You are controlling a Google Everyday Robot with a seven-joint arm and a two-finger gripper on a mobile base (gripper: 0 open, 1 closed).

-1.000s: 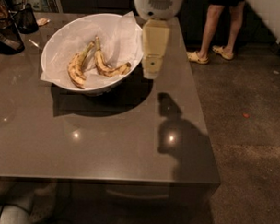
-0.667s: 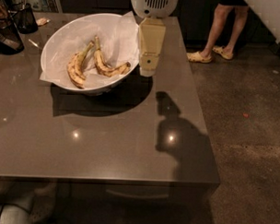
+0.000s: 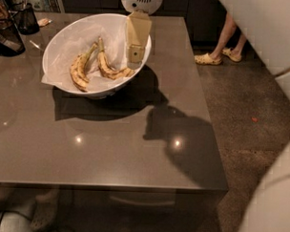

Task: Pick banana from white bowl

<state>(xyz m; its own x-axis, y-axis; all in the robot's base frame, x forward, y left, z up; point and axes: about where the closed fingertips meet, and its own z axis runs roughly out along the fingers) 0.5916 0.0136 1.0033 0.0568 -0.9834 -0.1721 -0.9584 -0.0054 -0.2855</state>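
The white bowl (image 3: 66, 41), lined with crinkled white paper, stands at the back left of the brown table. Two bananas lie in it. The banana (image 3: 110, 70) is the slimmer, sharply bent, speckled one on the right, with its stem pointing to the back. A plumper, gently curved banana (image 3: 79, 71) lies to its left. My gripper (image 3: 135, 56) hangs from above over the bowl's right inner side, just right of the banana's bent end and a little above it. It holds nothing that I can see.
Dark containers (image 3: 8, 34) and a glass jar (image 3: 26, 18) stand at the table's back left. A person's feet in yellow shoes (image 3: 209, 58) are on the floor beyond the table's right edge. My white arm (image 3: 267, 36) fills the right side.
My gripper has moved left, from beside the bowl's right rim to over the bowl's inner right side. The bananas and bowl have not moved.
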